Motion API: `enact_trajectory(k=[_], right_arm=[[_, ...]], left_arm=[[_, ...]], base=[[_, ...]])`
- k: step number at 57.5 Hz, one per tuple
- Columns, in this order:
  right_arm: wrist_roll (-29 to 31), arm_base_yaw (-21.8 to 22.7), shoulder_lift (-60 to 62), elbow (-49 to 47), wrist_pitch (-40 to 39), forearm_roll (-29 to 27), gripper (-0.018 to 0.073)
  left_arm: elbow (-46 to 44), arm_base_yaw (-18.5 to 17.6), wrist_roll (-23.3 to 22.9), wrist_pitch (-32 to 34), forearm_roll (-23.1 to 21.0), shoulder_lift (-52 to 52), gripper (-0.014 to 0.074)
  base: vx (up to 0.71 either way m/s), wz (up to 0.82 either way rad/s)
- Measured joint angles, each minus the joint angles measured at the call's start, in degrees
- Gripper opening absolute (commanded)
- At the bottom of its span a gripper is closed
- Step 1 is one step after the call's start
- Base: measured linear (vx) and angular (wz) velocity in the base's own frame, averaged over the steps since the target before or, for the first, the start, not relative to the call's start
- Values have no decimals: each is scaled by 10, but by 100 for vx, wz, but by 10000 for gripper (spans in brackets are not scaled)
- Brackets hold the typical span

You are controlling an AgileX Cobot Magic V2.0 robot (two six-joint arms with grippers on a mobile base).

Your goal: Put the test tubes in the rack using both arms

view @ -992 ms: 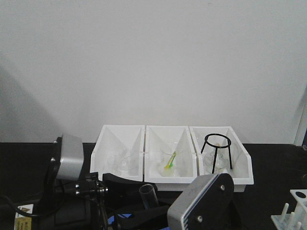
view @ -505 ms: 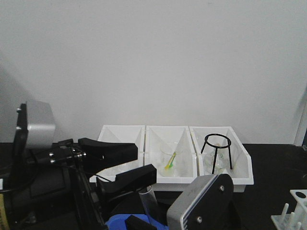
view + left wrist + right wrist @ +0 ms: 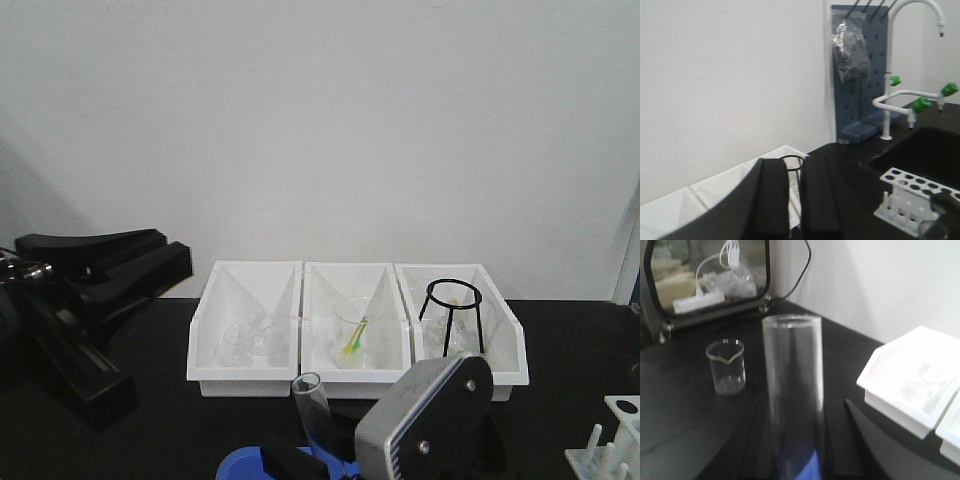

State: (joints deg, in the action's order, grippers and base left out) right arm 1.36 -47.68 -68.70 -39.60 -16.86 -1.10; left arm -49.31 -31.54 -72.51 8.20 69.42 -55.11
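Test tube (image 3: 792, 380), one, clear glass, round open rim: held upright in right end effector (image 3: 796, 445), black fingers (image 3: 837, 440) closed against its lower part, blue showing through the glass at the bottom; in the front view placed low at centre, before the bins (image 3: 250, 375), beside the silver-grey wrist housing (image 3: 425, 415). Left end effector (image 3: 795, 200): raised at left above the black counter (image 3: 560, 340), parted by a narrow gap, gripping nothing. Rack (image 3: 910, 197), white, rows of round holes, upright pegs on one side: stood on the counter at far right, well apart from the held tube. Bins, three, white, angled, side by side; black tripod stand (image 3: 453, 315) in the right one. Beaker (image 3: 727, 365), small, spouted, stood on the counter. Faucet (image 3: 900, 95), white, green handles. Pegboard (image 3: 865, 110), blue-grey, upright behind it.
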Motion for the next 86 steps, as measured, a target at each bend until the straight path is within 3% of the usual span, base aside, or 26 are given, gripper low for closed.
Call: enact_trajectory(k=[1, 16, 30, 43, 59, 70, 78, 86], right_arm=[[4, 2, 0, 0, -7, -6, -7], [59, 90, 5, 17, -127, -124, -7], [67, 221, 54, 146, -306, -156, -7], [76, 354, 104, 205, -344, -215, -6], [82, 502, 114, 208, -333, -205, -6], [71, 595, 99, 208, -323, -149, -6], [5, 648, 46, 208, -329, -88, -6], [-72, 680, -24, 208, -384, -32, -6]], left_arm=[[4, 0, 0, -12, -1, 4, -25], [106, 0, 2, -130, -10, 72, -22], [212, 0, 2, -168, -14, 154, -22], [265, 0, 2, -199, -18, 179, -21], [301, 0, 2, -234, -19, 180, -21], [304, 0, 2, -249, -20, 180, -21], [304, 0, 2, -249, -20, 180, -21], [304, 0, 2, -249, -20, 180, -21]], base=[[0, 0], [0, 0], [0, 0], [0, 0], [0, 0], [0, 0], [0, 0], [0, 0]])
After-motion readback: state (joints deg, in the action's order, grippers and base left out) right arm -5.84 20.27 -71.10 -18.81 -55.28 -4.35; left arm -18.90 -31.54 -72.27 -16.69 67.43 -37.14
